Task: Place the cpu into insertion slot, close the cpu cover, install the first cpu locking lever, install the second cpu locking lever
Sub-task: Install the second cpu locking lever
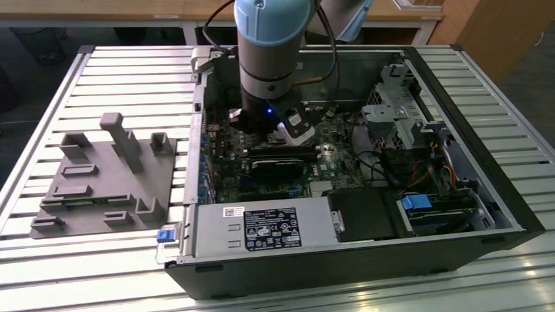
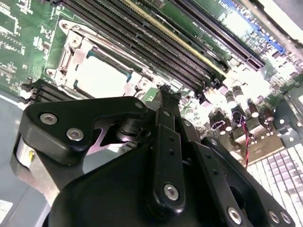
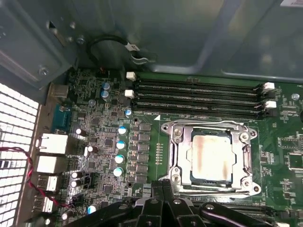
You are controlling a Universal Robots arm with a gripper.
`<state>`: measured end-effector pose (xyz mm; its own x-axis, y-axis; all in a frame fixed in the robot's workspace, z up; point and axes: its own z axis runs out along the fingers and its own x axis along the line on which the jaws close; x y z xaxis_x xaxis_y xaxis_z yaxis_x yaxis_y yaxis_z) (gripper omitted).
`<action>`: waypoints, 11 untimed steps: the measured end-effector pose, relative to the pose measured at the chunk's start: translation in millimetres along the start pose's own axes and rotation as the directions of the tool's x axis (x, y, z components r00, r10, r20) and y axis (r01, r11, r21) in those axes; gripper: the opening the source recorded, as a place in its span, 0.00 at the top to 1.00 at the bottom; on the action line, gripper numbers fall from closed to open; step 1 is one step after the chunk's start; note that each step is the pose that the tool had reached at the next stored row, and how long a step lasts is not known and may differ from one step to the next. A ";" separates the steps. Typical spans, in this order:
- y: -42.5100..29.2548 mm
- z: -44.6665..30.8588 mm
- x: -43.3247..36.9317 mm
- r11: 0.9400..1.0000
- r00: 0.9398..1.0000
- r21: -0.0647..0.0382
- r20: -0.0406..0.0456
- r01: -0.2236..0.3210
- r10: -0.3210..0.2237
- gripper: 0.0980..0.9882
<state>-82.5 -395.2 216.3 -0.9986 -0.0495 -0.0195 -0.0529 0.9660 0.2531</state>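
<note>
"What's out there, going across from the exterior view's left?"

"First a grey moulded fixture [image 1: 104, 175] on the slatted table [image 1: 52, 91], well apart from the gripper [image 1: 295, 130]. Then the open computer case [image 1: 485, 195], with 1 arm [image 1: 269, 45] reaching down into it, so the gripper hangs low over the green motherboard [image 1: 334, 172]."

"And the fingers?"

"In both wrist views they look pressed together at the tips [image 3: 163, 185], with nothing between them. The gripper [image 2: 165, 92] is not touching the board as far as I can see."

"Where's the cpu?"

"Just ahead of the fingertips and below them. The cpu [image 3: 210, 156] lies flat in the insertion slot [image 3: 210, 179], pale metal top up. The cpu cover [image 3: 179, 156] is folded down around it, and the chip shows through the cut-out. The second wrist view shows the same: cpu [image 2: 102, 78] seated, cover [image 2: 71, 56] lying on it."

"Beyond that?"

"4 long black memory slots [image 3: 199, 94], on the far side of the socket from the gripper."
</note>
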 end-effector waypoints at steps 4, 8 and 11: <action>1.6 -5.7 -0.4 1.000 1.000 0.000 0.000 0.000 0.000 0.98; 2.7 -10.1 -0.8 1.000 1.000 0.000 0.000 0.000 0.000 0.98; 3.1 -11.3 -1.2 1.000 1.000 0.000 0.000 0.000 0.000 0.98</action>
